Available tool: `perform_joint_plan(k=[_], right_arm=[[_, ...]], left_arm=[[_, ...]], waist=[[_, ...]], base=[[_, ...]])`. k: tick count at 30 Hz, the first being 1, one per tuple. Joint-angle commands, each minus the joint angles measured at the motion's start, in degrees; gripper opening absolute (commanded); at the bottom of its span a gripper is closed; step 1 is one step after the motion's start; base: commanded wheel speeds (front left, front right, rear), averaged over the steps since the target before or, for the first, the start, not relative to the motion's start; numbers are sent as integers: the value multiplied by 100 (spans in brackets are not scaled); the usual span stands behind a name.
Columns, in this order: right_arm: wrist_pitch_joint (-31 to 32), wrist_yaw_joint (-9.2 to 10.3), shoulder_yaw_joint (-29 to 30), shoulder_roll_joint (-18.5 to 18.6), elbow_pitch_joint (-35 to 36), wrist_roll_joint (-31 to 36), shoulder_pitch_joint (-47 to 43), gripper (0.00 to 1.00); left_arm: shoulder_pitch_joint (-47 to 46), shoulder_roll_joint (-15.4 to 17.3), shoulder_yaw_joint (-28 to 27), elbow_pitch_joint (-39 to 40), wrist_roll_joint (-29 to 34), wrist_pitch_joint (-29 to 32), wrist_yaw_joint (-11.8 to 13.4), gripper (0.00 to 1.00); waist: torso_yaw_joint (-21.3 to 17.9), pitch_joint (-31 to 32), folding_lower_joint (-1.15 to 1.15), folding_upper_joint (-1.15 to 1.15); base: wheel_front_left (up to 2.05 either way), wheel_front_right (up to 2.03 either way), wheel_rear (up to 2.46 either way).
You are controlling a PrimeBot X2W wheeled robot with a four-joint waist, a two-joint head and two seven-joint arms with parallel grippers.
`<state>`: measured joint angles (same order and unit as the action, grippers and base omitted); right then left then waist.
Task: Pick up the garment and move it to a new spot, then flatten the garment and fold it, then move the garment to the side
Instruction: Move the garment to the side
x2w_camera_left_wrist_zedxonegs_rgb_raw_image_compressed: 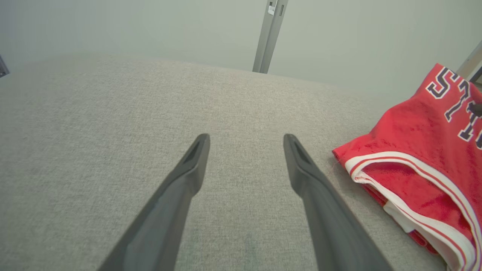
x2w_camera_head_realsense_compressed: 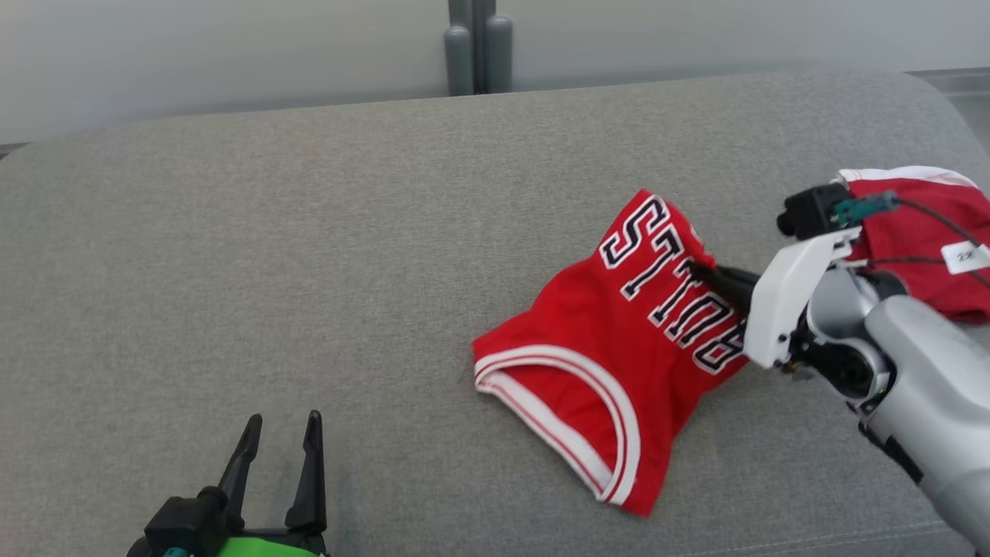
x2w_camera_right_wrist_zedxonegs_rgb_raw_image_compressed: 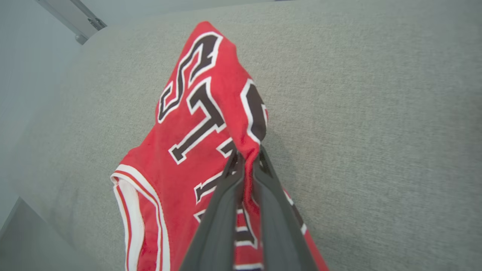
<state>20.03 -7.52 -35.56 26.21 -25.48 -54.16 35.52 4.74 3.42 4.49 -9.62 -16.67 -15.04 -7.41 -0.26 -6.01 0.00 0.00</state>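
Note:
The garment (x2w_camera_head_realsense_compressed: 619, 333) is a red jersey with white trim and dark letters, lying crumpled on the right half of a grey cushioned surface (x2w_camera_head_realsense_compressed: 309, 255). My right gripper (x2w_camera_head_realsense_compressed: 708, 275) reaches in from the right and is shut on a raised fold of the garment (x2w_camera_right_wrist_zedxonegs_rgb_raw_image_compressed: 211, 124), the cloth pinched between its dark fingers (x2w_camera_right_wrist_zedxonegs_rgb_raw_image_compressed: 222, 195). At the lower left my left gripper (x2w_camera_head_realsense_compressed: 282, 422) stands open above the cushion, well to the left of the garment (x2w_camera_left_wrist_zedxonegs_rgb_raw_image_compressed: 421, 162), with nothing between its fingers (x2w_camera_left_wrist_zedxonegs_rgb_raw_image_compressed: 188, 173).
A second red and white piece of cloth (x2w_camera_head_realsense_compressed: 928, 232) lies at the far right edge, behind my right wrist. A grey post (x2w_camera_head_realsense_compressed: 478, 46) stands behind the cushion against a pale wall. Bare cushion stretches across the left and middle.

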Motion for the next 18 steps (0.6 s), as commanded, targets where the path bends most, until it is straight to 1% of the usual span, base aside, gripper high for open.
perform_joint_plan(k=[1,3,6,9,12,18], right_arm=[[-16,7,34,130,30,-37,132,0],[75,6,20,298,126,-8,378,0],[233,6,158,540,254,-83,726,0],[408,5,333,652,335,-75,940,0],[493,5,564,713,254,48,1086,0],[458,5,1012,643,1,322,1232,0]], left_arm=[[-107,59,-5,17,43,-15,-13,100],[-153,64,-57,57,46,-15,-14,100],[-231,56,-55,121,60,-15,-13,100],[-300,74,18,130,71,-15,-13,100],[-405,86,152,100,74,-15,-13,100],[-504,94,374,85,80,-15,-13,100]], waist=[[-339,-75,0,0],[-488,-89,0,0],[-714,-178,0,0],[-926,-280,0,0],[-1044,-335,0,0],[-1106,-456,0,0]], base=[[0,0,0],[0,0,0],[0,0,0],[0,0,0],[0,0,0],[0,0,0]])
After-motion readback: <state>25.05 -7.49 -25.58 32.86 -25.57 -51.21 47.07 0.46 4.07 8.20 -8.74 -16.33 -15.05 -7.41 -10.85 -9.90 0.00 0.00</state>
